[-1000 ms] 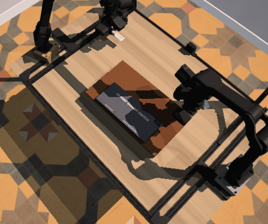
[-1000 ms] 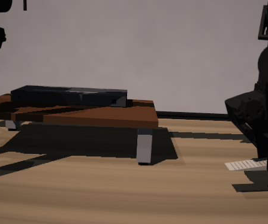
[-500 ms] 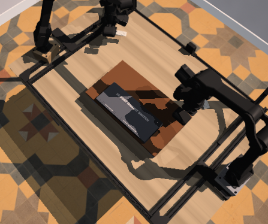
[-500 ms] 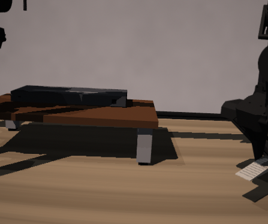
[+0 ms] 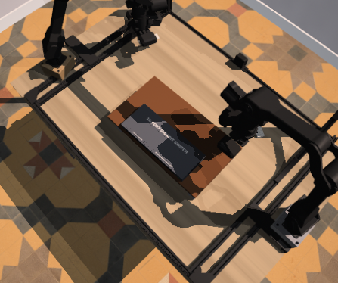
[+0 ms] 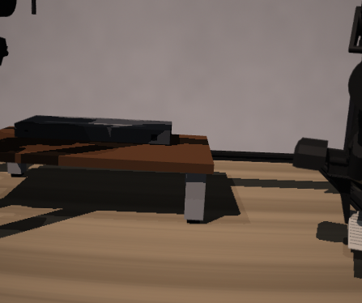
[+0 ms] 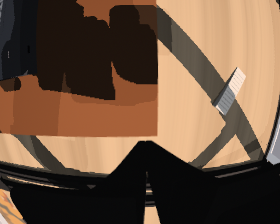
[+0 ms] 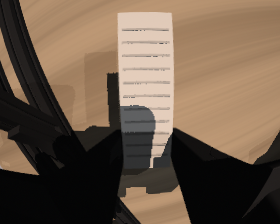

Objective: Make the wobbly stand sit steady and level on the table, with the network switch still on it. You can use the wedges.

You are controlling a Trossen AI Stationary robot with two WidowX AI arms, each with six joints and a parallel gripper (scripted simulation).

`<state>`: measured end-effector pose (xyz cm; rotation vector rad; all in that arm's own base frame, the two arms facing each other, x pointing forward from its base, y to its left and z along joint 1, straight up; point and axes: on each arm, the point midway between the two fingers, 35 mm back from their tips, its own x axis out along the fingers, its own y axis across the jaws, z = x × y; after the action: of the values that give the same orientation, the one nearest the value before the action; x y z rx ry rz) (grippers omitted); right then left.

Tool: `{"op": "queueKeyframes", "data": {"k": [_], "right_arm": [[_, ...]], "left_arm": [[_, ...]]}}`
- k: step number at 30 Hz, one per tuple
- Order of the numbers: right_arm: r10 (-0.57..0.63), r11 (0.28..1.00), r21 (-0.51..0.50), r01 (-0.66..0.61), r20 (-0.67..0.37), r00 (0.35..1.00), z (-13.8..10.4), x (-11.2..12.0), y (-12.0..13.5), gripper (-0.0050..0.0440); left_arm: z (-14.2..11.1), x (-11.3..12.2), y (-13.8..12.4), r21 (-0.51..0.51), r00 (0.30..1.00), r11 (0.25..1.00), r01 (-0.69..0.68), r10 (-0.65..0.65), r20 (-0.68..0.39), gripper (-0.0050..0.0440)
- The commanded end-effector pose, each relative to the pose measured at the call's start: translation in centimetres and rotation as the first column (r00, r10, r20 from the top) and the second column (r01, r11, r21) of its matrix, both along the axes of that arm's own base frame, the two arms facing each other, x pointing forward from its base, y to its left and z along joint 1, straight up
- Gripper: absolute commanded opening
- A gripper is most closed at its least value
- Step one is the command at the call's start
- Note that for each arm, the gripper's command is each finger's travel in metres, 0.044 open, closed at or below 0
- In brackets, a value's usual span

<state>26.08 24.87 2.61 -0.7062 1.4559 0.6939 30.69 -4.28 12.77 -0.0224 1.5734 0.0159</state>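
on the worktop (image 5: pixel 196 64) (image 6: pixel 141 263) (image 7: pixel 191 125) (image 8: pixel 221 65), the brown stand (image 5: pixel 150 92) (image 6: pixel 161 157) (image 7: pixel 101 117) carries the network switch (image 5: pixel 163 141) (image 6: pixel 88 131) (image 7: pixel 11 50). well apart from it, the right claw (image 5: pixel 153 39) (image 6: pixel 361 216) (image 8: pixel 146 135) is grasping a pale, ridged wedge (image 6: pixel 360 235) (image 8: pixel 145 75) by one end. the left claw (image 5: pixel 244 142) (image 7: pixel 144 147) is clenched with nothing in it, near a stand corner. another wedge (image 5: pixel 260 132) (image 7: pixel 230 91) lies beside the stand, apart from its edge.

Top: uneven warm light, hard-edged shadows, one long across the tabletop (image 5: pixel 113 94) (image 6: pixel 141 259), more spilling past its long edge onto the floor. Exterior: dimmer, dull wall, dark patch under the stand (image 6: pixel 137 167). Left wrist: tabletop edges bow, barrel distortion. Arms near-black, detail lost. No obvious blur.
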Motion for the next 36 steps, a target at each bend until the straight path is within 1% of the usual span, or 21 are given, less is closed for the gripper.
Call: {"op": "queueKeyframes", "data": {"k": [1, 3, 11, 12, 15, 18, 22, 28, 29, 36], "right_arm": [[0.276, 0.961, 0.005, -0.276, -0.002, 0.961, 0.1, 0.0, 0.0, 0.0000], [0.365, 0.931, 0.007, -0.365, -0.003, 0.931, 0.1, 0.0, 0.0, 0.0000], [0.365, 0.931, 0.007, -0.365, -0.003, 0.931, 0.1, 0.0, 0.0, 0.0000], [0.312, 0.950, 0.021, -0.313, 0.042, 0.949, 0.7, 0.8, 0.7, 0.0000], [0.281, 0.950, 0.088, -0.299, 0.173, 0.944, 3.1, 3.0, 2.8, 0.0000], [0.237, 0.943, 0.158, -0.293, 0.297, 0.925, 5.9, 5.0, 4.7, 0.0000], [0.161, 0.920, 0.254, -0.298, 0.447, 0.880, 10.4, 7.3, 7.0, 0.0000], [0.161, 0.920, 0.254, -0.298, 0.447, 0.880, 10.4, 7.3, 7.0, 0.0000], [0.170, 0.920, 0.251, -0.302, 0.440, 0.882, 10.2, 7.0, 6.8, 0.0000], [0.016, 0.855, 0.393, -0.338, 0.632, 0.775, 18.6, 9.8, 9.4, 0.0000]], "left_arm": [[0.0, 0.0, 0.0, 0.000, 1.000, 1.000, 0.000, 0.000, 0.000, 0.0000], [0.0, 0.0, 0.0, 0.000, 1.000, 1.000, 0.000, 0.000, 0.000, 0.0000], [0.0, 0.0, 0.0, 0.000, 1.000, 1.000, 0.000, 0.000, 0.000, 0.0000], [0.0, 0.0, 0.0, 0.000, 1.000, 1.000, 0.000, 0.000, 0.000, 0.0000], [0.0, 0.0, 0.0, 0.000, 1.000, 1.000, 0.000, 0.000, 0.000, 0.0000], [0.0, 0.0, 0.0, 0.000, 1.000, 1.000, 0.000, 0.000, 0.000, 0.0000], [0.0, 0.0, 0.0, 0.000, 1.000, 1.000, 0.000, 0.000, 0.000, 0.0000], [0.0, 0.0, 0.0, 0.000, 1.000, 1.000, 0.000, 0.000, 0.000, 0.0000], [0.0, 0.0, 0.0, 0.000, 1.000, 1.000, 0.000, 0.000, 0.000, 0.0000], [0.0, 0.0, 0.0, 0.000, 1.000, 1.000, 0.000, 0.000, 0.000, 0.0000]]}}
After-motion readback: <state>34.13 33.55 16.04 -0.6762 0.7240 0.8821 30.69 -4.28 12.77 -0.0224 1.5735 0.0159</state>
